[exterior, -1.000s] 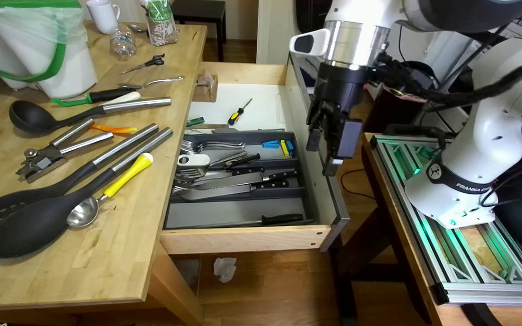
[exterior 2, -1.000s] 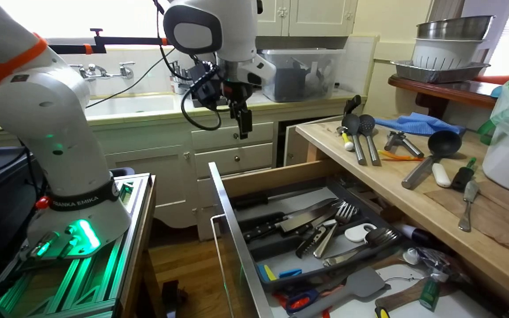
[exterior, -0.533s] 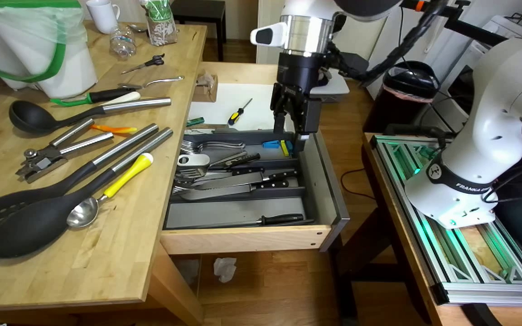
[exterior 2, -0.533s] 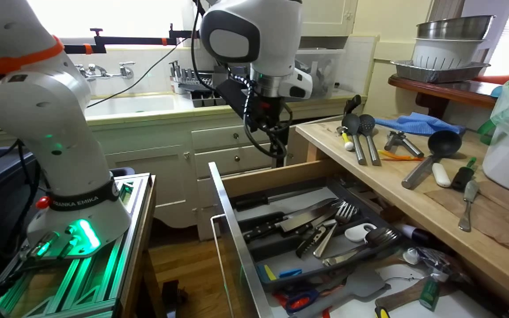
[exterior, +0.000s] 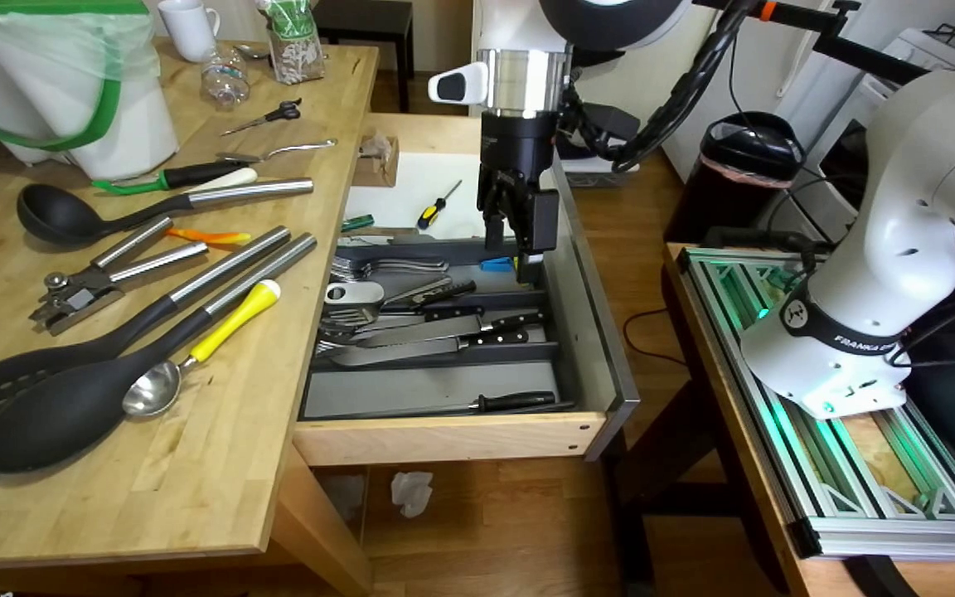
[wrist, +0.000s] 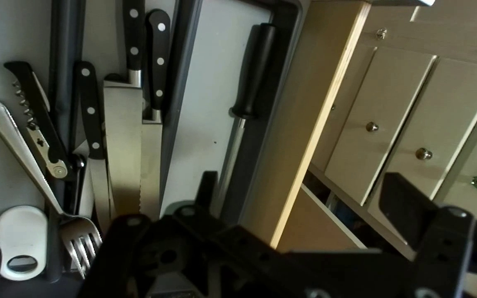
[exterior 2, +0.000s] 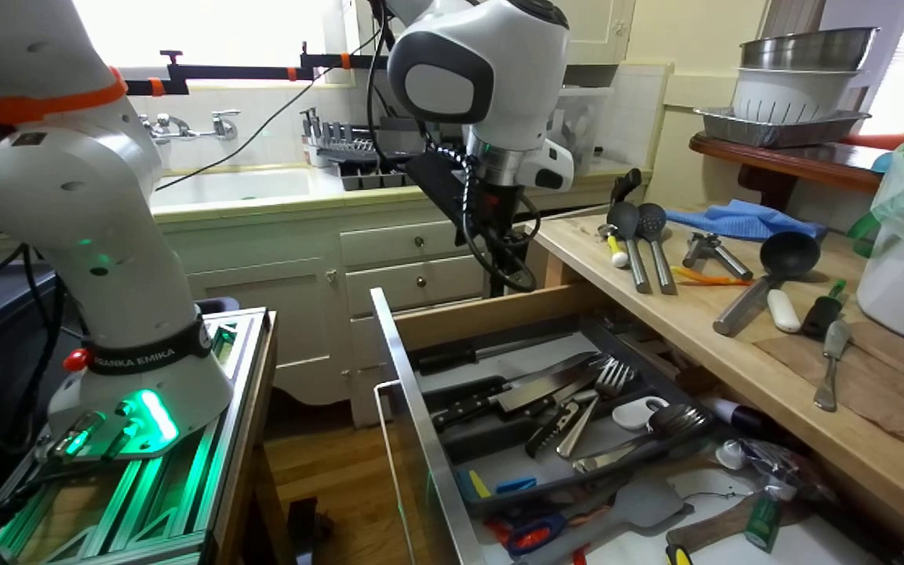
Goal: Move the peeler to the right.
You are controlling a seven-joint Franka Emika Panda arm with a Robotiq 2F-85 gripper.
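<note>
My gripper [exterior: 512, 253] is black, open and empty, and hangs above the front part of the open drawer. In the wrist view its fingers [wrist: 304, 198] stand wide apart with nothing between them. In an exterior view its lower end [exterior 2: 497, 282] is partly behind a cable and the drawer's side. No thing is plainly a peeler. A black-handled tool with a green end [exterior: 171, 177] lies on the wooden table, apart from the gripper; it also shows in an exterior view [exterior 2: 821, 314]. A white tool with an oval hole [wrist: 22, 242] lies in the drawer's tray.
The drawer [exterior: 453, 439] holds a grey tray [exterior: 436, 355] with knives [wrist: 124, 136], forks [wrist: 82, 238] and a sharpening rod [wrist: 255, 70]. The wooden table [exterior: 196, 506] bears a ladle [exterior: 63, 217], long spoons [exterior: 71, 406] and a can opener [exterior: 88, 290]. A white bucket [exterior: 133, 137] stands there.
The arm has swung inward from the drawer's front panel to over the tray, toward the table. The gripper stays open. The tools in the drawer and on the table have not moved.
</note>
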